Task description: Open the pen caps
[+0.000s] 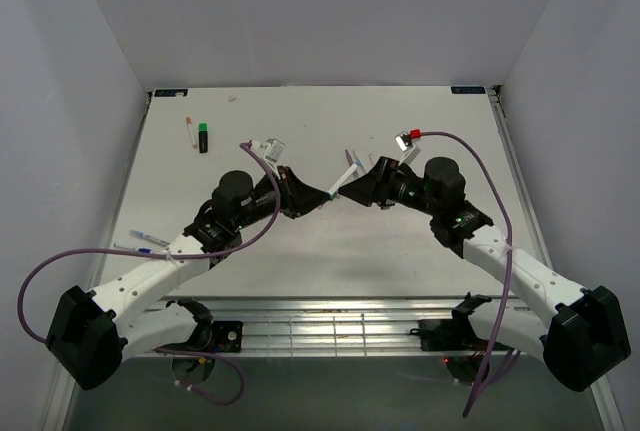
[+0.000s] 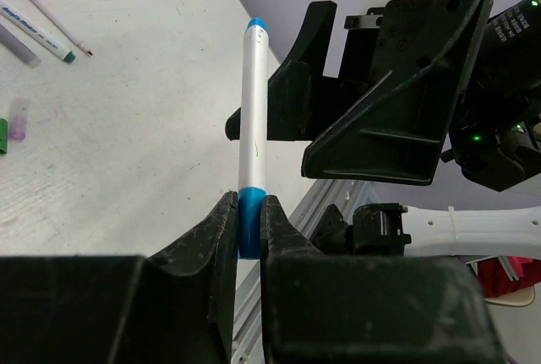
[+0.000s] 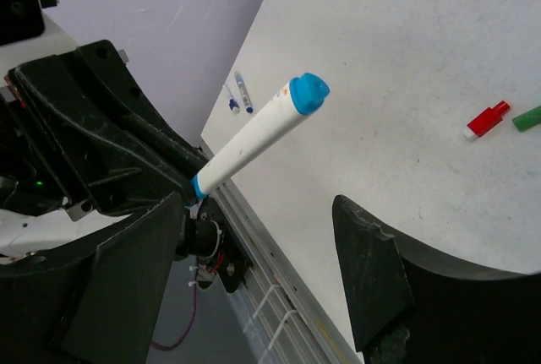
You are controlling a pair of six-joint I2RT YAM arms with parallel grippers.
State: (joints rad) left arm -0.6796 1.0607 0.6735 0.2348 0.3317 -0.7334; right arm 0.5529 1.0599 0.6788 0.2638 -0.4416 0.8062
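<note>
The left arm (image 1: 140, 276) and right arm (image 1: 520, 271) share white links, black joint housings, looping purple cables (image 1: 467, 143), green status lights (image 2: 476, 138), and an angular matte-black left gripper (image 2: 249, 212) and right gripper (image 3: 258, 202).

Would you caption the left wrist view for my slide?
Left gripper clamps a blue-ended white pen; the open right gripper faces it.

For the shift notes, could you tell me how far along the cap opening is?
Done: perhaps three; short red, green and purple pieces lying loose may be caps. In hand: the left gripper clamps a white pen by one blue end; the right gripper stands open close by, nothing pulled yet. Left: this pen, plus the black marker and thin pens.
</note>
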